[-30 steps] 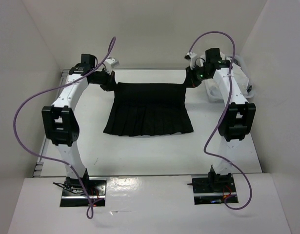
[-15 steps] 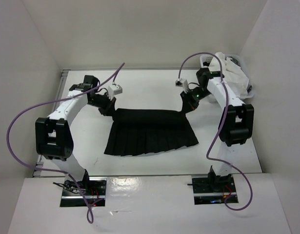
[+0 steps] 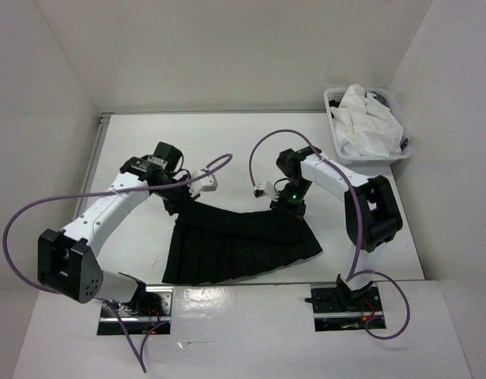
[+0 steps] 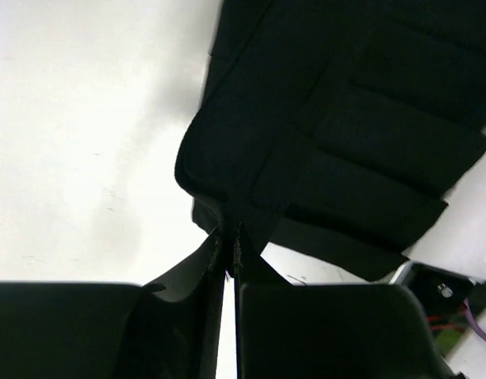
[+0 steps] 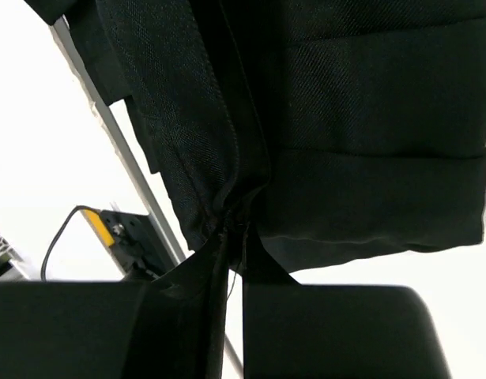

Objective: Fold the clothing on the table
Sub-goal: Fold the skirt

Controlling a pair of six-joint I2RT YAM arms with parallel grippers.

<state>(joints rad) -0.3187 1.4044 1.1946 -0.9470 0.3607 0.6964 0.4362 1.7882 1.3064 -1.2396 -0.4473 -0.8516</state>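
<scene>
Down at the left gripper (image 4: 229,233), the two fingers stand pressed almost together with only a thin slit between them, and a corner of the skirt (image 3: 239,245) runs right into their tips, so that is a pinch on the fabric. Over on the right gripper (image 5: 233,229) it is the same picture: jaws clamped tight, a seamed edge of the black cloth caught between them and hanging out above the fingers.

From the top view, the two grips sit at the far corners of the skirt, left one at the left corner, right one at the right. The pleats fan out from there toward the arm bases, and the hem lies flat close to the near edge of the table (image 3: 227,150). The skirt sits on the near half of the white surface, between the two arms.

The left arm (image 3: 108,209) reaches in low from its base, and the right arm (image 3: 337,178) bends back on itself to meet the cloth. Off at the far right corner stands a white basket (image 3: 331,110) with a crumpled white cloth (image 3: 365,110) heaped in it, well apart from the skirt.
</scene>
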